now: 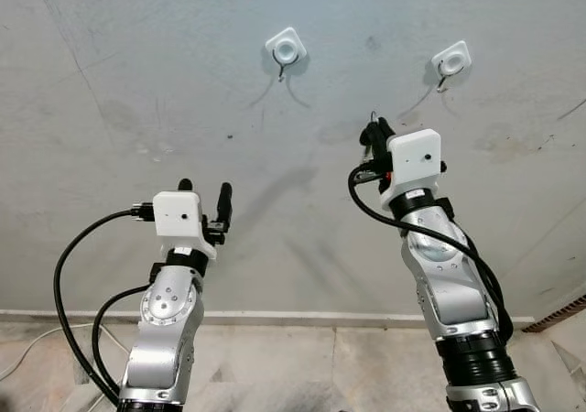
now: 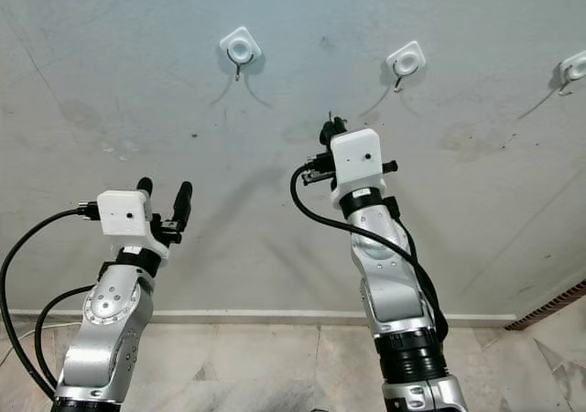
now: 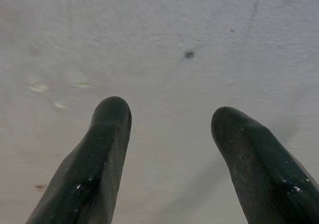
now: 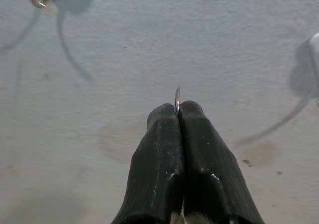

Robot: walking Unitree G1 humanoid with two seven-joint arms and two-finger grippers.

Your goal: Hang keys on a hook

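Note:
Two white wall hooks hang on the grey wall: one (image 1: pixel 285 49) at the upper middle and one (image 1: pixel 451 62) further right. My right gripper (image 1: pixel 374 130) is raised below and between them, shut on a key ring (image 4: pixel 177 95) whose thin metal edge pokes out between the fingertips. The keys themselves are partly hidden. My left gripper (image 1: pixel 205 190) is held up lower on the left, open, with nothing between its fingers (image 3: pixel 107 149), facing bare wall.
A third white hook (image 2: pixel 574 67) sits at the far right of the wall. A pale skirting strip (image 1: pixel 302 319) runs along the wall's base above a tiled floor (image 1: pixel 302 366). Black cables (image 1: pixel 73 284) loop beside my left arm.

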